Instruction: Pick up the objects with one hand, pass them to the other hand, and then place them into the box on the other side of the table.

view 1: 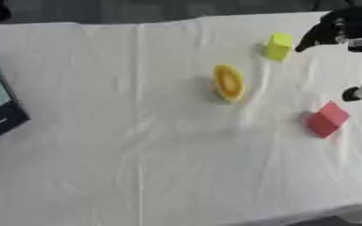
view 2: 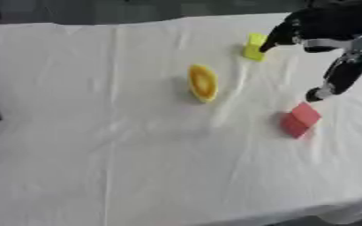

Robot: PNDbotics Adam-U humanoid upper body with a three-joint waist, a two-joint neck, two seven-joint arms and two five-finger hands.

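Three objects lie on the white cloth: a small yellow-green block (view 1: 278, 46) at the far right, a yellow piece (view 1: 229, 82) like a halved fruit near the middle, and a red block (view 1: 326, 119) closer to me on the right. My right hand (view 2: 323, 24) hangs over the far right of the table, beside the yellow-green block. Its fingers (view 2: 335, 75) are spread and point down, well above the table. It holds nothing. My left hand shows in neither view.
A dark box (view 1: 0, 115) with a pale inside sits at the left edge of the table. The cloth-covered table (view 1: 137, 154) stretches wide between it and the objects. The table's near edge runs along the bottom right.
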